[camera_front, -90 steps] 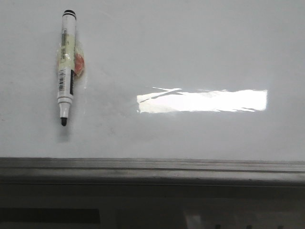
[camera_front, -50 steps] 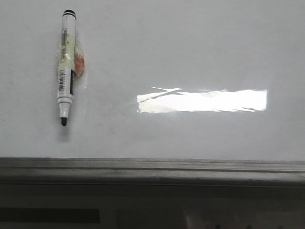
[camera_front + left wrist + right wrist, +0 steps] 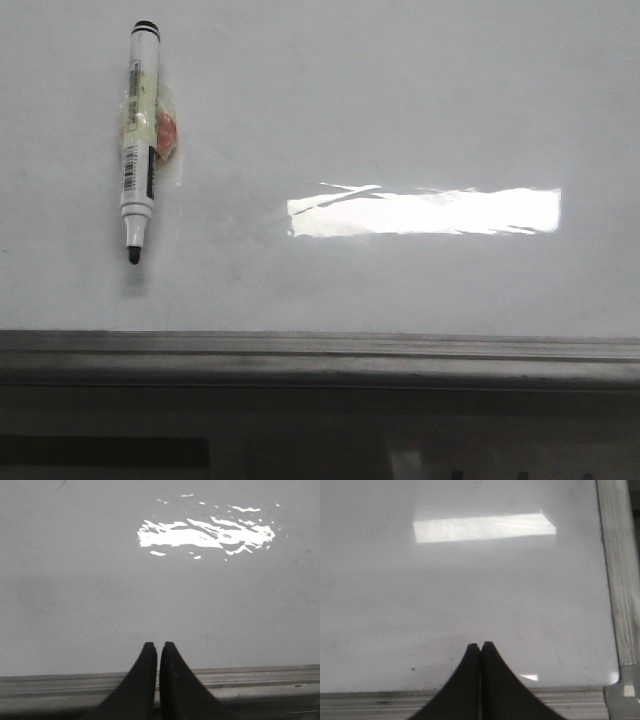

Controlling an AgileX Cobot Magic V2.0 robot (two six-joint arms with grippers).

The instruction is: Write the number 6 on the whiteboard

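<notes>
The whiteboard (image 3: 400, 120) fills the front view, glossy white-grey with a bright light reflection. No number 6 shows on it. A white marker pen (image 3: 138, 140) with a black tip lies on the board at the far left, tip towards the near edge, uncapped, with an orange-and-clear bit beside it. My left gripper (image 3: 158, 645) is shut and empty over the board's near frame. My right gripper (image 3: 480, 644) is shut and empty near the board's near right corner. Neither gripper shows in the front view.
The grey metal frame strip (image 3: 320, 352) runs along the board's near edge. It also shows in the left wrist view (image 3: 260, 682). In the right wrist view the frame's side strip (image 3: 620, 580) and corner piece (image 3: 622, 690) stand close to the gripper.
</notes>
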